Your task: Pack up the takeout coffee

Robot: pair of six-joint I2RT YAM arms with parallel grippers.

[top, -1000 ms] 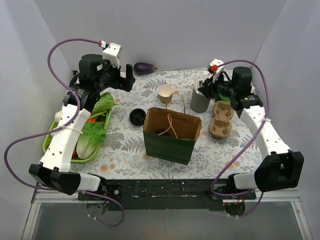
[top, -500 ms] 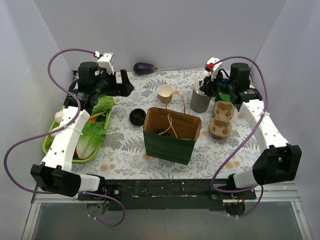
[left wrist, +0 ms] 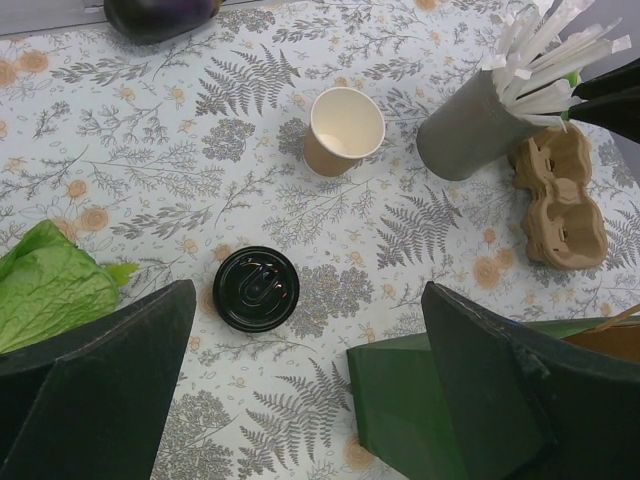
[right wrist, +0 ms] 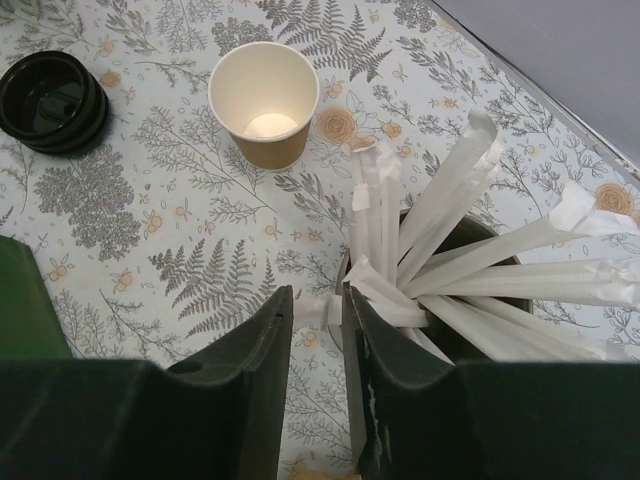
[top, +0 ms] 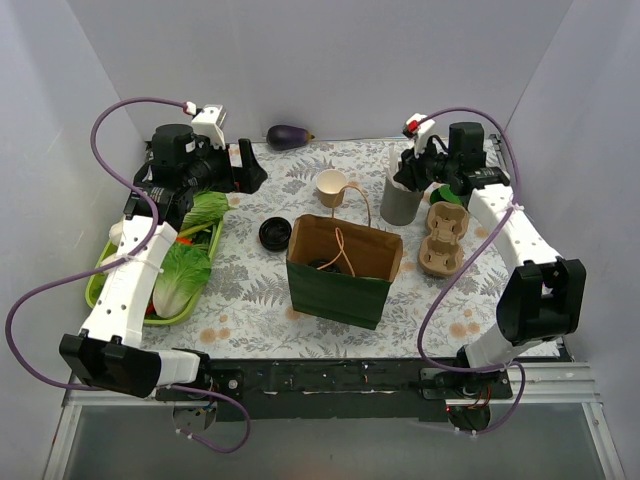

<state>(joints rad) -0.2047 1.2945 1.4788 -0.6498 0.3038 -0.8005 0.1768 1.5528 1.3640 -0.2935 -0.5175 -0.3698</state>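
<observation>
The green paper bag (top: 338, 290) stands open in the middle of the table. Low inside it shows a dark round lid, which looks like the takeout coffee (top: 323, 266); the cup's body is hidden. My right gripper (top: 408, 180) (right wrist: 317, 300) hangs at the near rim of the grey straw holder (top: 399, 203) (right wrist: 455, 335). Its jaws are narrow but apart, and the tip of a white wrapped straw (right wrist: 322, 308) lies in the gap. My left gripper (top: 245, 165) (left wrist: 308, 300) is wide open, high over the table, holding nothing.
A lidless tan cup (top: 331, 187) (right wrist: 264, 105) stands behind the bag, and a stack of black lids (top: 274, 233) (left wrist: 256, 289) lies to its left. A pulp cup carrier (top: 443, 240) sits on the right, an eggplant (top: 289, 136) at the back, and a green vegetable tray (top: 100, 285) on the left.
My right gripper has moved in to the straw holder and its jaws have narrowed. The left gripper sank a little and stayed wide open.
</observation>
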